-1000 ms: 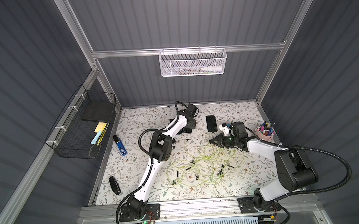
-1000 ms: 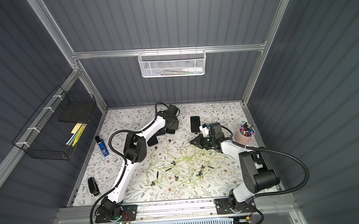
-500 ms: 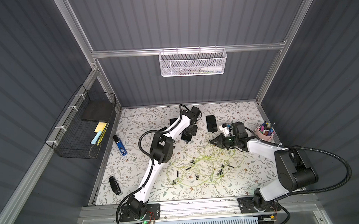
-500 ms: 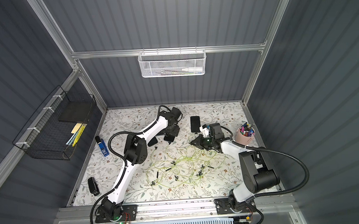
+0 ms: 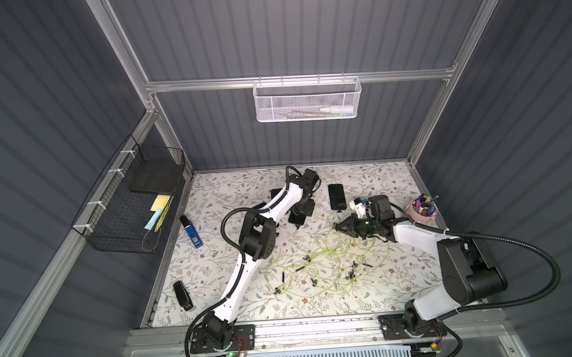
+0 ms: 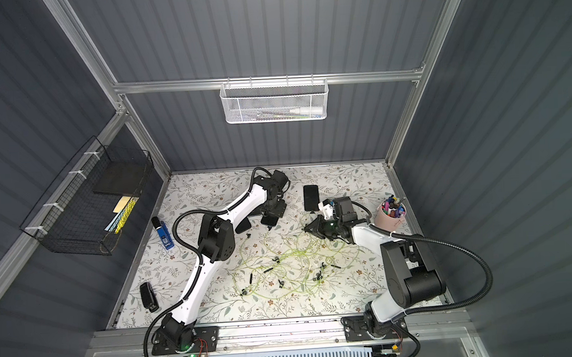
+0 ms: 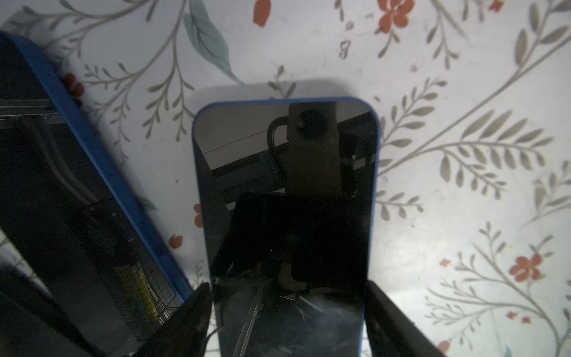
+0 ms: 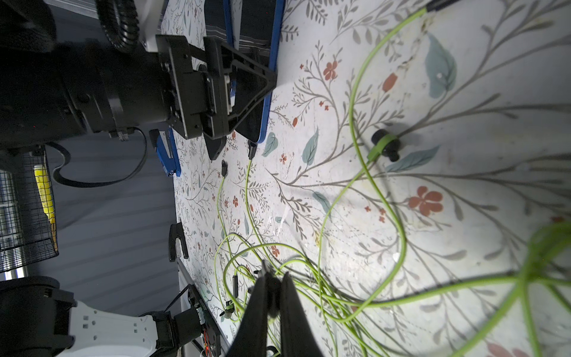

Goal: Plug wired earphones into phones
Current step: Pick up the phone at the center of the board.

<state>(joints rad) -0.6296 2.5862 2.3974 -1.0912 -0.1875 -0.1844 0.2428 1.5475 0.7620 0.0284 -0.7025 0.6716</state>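
A blue-edged phone [image 7: 287, 185] lies flat on the flowered table, and my left gripper [image 7: 287, 287] stands open astride it, one finger at each long edge. Both top views show this gripper [image 5: 301, 211] [image 6: 273, 213] over that phone [image 5: 296, 220]. A black plug [image 8: 251, 150] with green cable sits in the phone's near end. A second blue-edged phone [image 7: 61, 185] lies beside it, and a third phone [image 5: 337, 196] at the back. The wired earphones [image 5: 314, 261] sprawl mid-table. My right gripper [image 8: 273, 273] [image 5: 337, 226] is shut on a small dark earphone plug above the tangle's edge.
A blue-and-black stick device [image 5: 191, 231] and a small black object [image 5: 182, 295] lie near the left edge. A pink cup of pens [image 5: 422, 211] stands at the right. A black wire basket [image 5: 129, 199] hangs on the left wall, a white mesh basket [image 5: 306, 100] on the back wall.
My left gripper has come a little forward to straddle the phone, jaws slightly wider. The right arm has not moved.
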